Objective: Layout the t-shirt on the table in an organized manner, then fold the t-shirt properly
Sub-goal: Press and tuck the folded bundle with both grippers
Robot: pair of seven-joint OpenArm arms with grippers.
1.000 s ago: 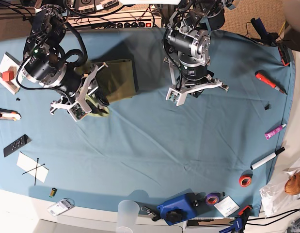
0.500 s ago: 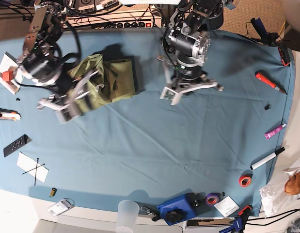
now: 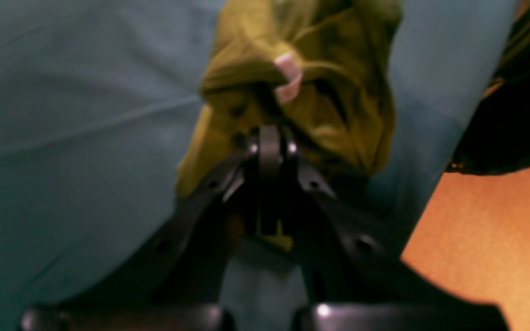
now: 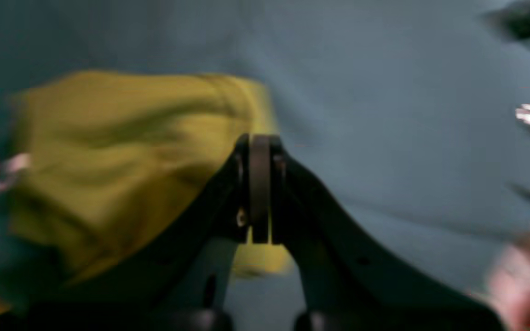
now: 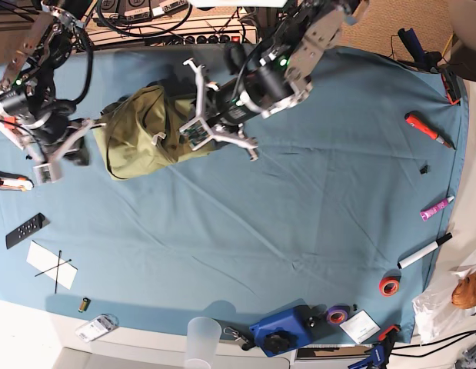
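Fabric of the olive t-shirt (image 5: 141,131) is seen bunched in a heap on the table (image 5: 299,223), between the two arms. The left gripper (image 3: 269,142) is reached in high from the far side, arm slanted steeply; its jaws are pressed together, with shirt folds and a white tag (image 3: 288,76) directly ahead of the tips. Whether cloth is pinched cannot be told from the blurred view. The right gripper (image 4: 258,151) is held out past the heap's other edge, jaws closed together with nothing seen between them, the shirt lying beside and behind its tips.
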